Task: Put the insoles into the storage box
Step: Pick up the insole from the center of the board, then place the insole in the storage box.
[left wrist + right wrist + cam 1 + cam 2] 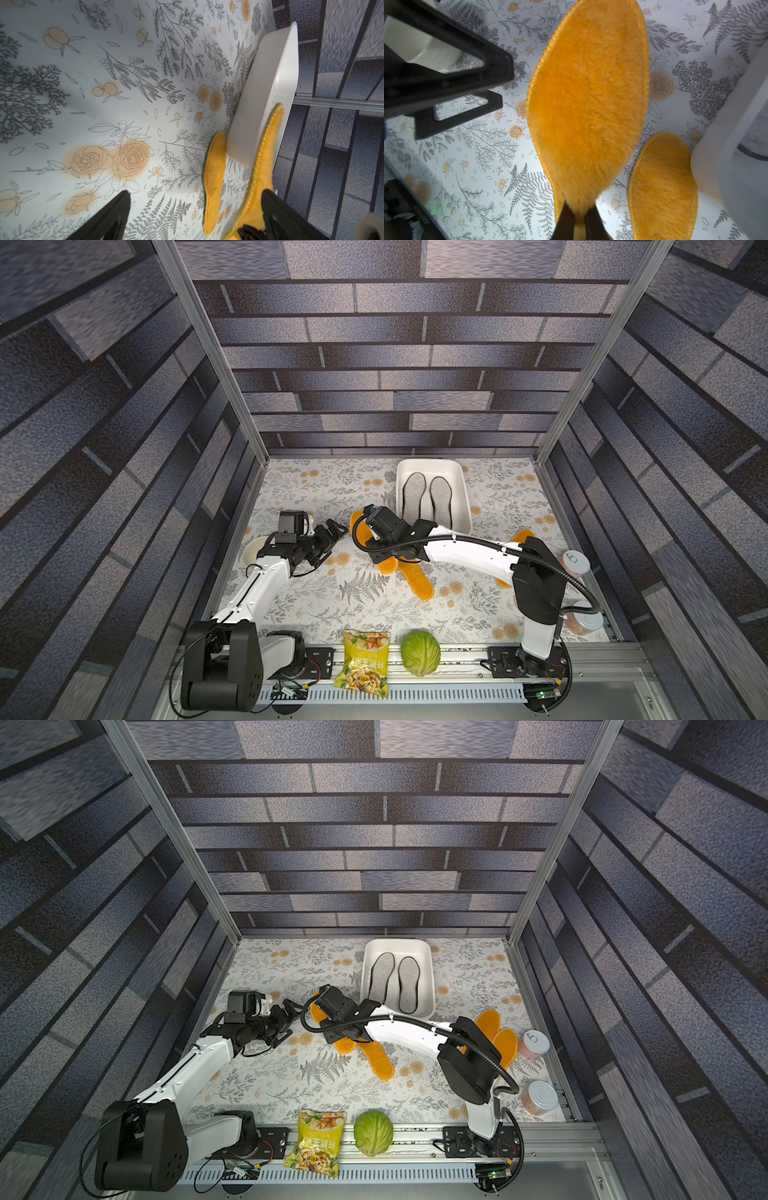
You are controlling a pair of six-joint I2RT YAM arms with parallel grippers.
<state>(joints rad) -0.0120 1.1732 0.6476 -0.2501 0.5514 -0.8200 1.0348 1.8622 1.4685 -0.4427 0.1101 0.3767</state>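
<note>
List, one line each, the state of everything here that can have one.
white plastic storage box: holds two insoles.
two light grey dark-edged insoles: flat, side by side inside.
fuzzy orange insole: pinched near its middle, lifted.
second orange insole: flat on the floral tablecloth.
two further orange insoles: on the tablecloth, partly hidden.
right gripper: shut on the fuzzy orange insole.
left gripper: open, empty.
two clear metal-lidded cans: upright, closed.
</note>
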